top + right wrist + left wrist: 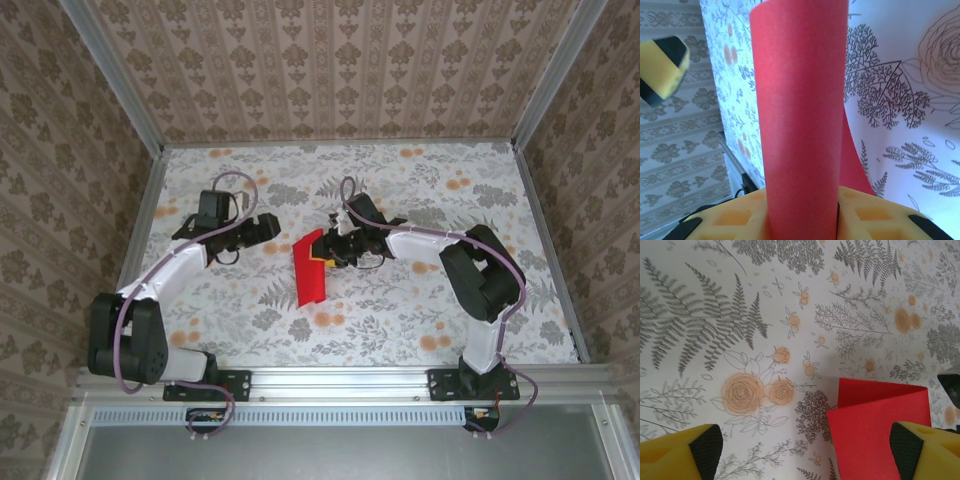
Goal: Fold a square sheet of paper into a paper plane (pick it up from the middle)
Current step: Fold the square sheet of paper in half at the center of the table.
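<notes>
Right wrist view: the right gripper (801, 220) has its yellow fingers (875, 215) part open with the red paper (800, 100) between them. The paper rises from between them as a curved strip, bowed rather than flat, with a second layer showing behind its right edge. Seen from the top external camera, this gripper (333, 252) sits at the upper right edge of the red paper (308, 272). The paper's upper end is lifted toward the fingers while its lower end reaches down to the floral tablecloth (420, 310) near the middle of the table. The left gripper (262, 228) is just to the left of the paper and apart from it. In its own wrist view the left gripper (805, 452) is spread wide, with nothing between its black-padded yellow fingers (690, 455). The folded sheet (880, 410) lies in front of the right-hand finger (whether that finger touches it cannot be told), one layer doubled over another along a straight crease. Patterned walls (340, 60) enclose the table on three sides.
</notes>
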